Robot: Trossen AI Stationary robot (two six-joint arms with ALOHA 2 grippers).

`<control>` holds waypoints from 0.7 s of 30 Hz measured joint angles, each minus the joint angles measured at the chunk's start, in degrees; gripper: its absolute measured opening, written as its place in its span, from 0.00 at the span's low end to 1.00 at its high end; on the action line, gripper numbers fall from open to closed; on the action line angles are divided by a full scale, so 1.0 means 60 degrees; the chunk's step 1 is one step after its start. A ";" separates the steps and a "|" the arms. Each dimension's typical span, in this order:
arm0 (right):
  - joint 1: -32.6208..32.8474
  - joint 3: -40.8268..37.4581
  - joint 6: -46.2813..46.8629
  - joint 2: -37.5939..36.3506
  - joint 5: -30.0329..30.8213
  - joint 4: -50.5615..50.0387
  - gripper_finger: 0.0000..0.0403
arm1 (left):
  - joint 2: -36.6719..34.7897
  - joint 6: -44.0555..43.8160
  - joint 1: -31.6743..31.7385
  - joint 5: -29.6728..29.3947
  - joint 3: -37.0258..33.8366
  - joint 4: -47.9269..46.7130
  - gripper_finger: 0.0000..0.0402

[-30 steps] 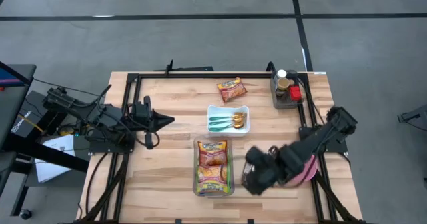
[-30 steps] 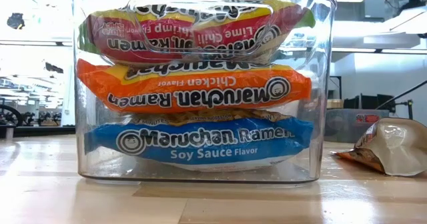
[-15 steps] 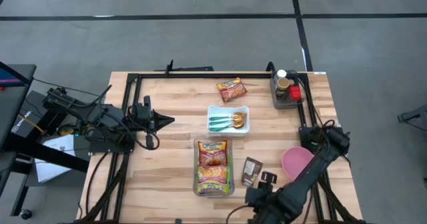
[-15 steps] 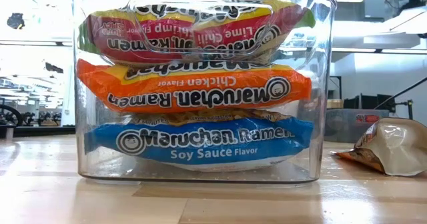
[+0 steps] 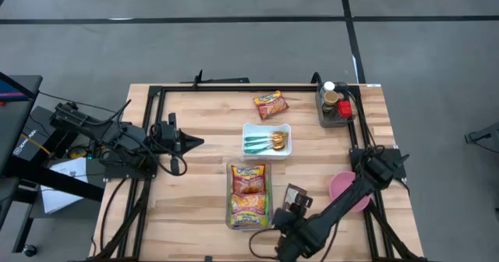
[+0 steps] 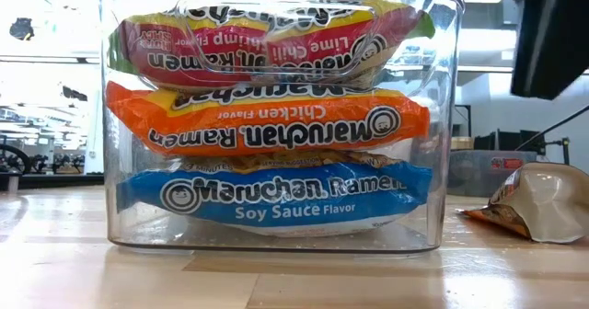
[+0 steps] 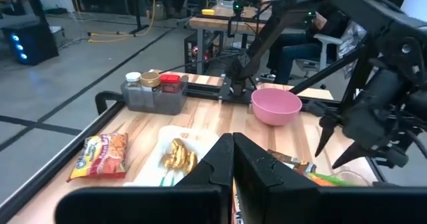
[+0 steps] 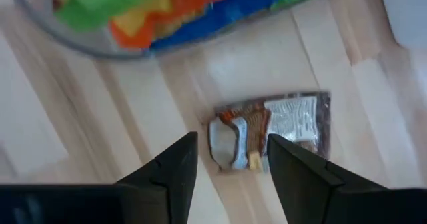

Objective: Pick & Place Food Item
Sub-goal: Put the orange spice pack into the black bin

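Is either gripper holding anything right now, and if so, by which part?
Nothing is held. The right gripper is open above the brown snack packet, which lies flat on the table. The left gripper is shut on nothing.

Grey concrete floor (image 5: 234, 44) crossed by dark lines around a pale wooden butcher-block table (image 5: 203, 176). Beyond: bright overhead lights, cluttered workbenches (image 7: 220, 17), yellow cables.

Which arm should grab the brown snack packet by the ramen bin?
Right. Its gripper hangs open just over the brown snack packet; the left gripper sits shut at the table's left side, well away.
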 joint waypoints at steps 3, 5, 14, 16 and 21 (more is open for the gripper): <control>-0.0044 -0.0415 0.0287 0.0001 0.0105 0.0159 0.43 | 0.0000 -0.0004 0.0000 0.0007 0.0000 -0.0036 0.00; -0.0033 -0.0622 0.0276 0.0020 0.0074 0.0516 0.43 | 0.0000 -0.0004 0.0000 0.0004 0.0000 -0.0044 0.00; 0.0062 -0.1353 0.0536 0.0020 0.0173 0.0803 0.43 | 0.0000 -0.0111 0.0000 0.0007 0.0000 -0.0051 0.00; 0.0064 -0.1453 0.0539 0.0013 0.0225 0.0888 0.43 | 0.0000 -0.0113 0.0000 0.0007 0.0000 -0.0047 0.00; 0.0084 -0.1846 0.0539 0.0013 0.0098 0.1529 0.43 | 0.0000 -0.0286 0.0000 0.0007 0.0000 -0.0047 0.00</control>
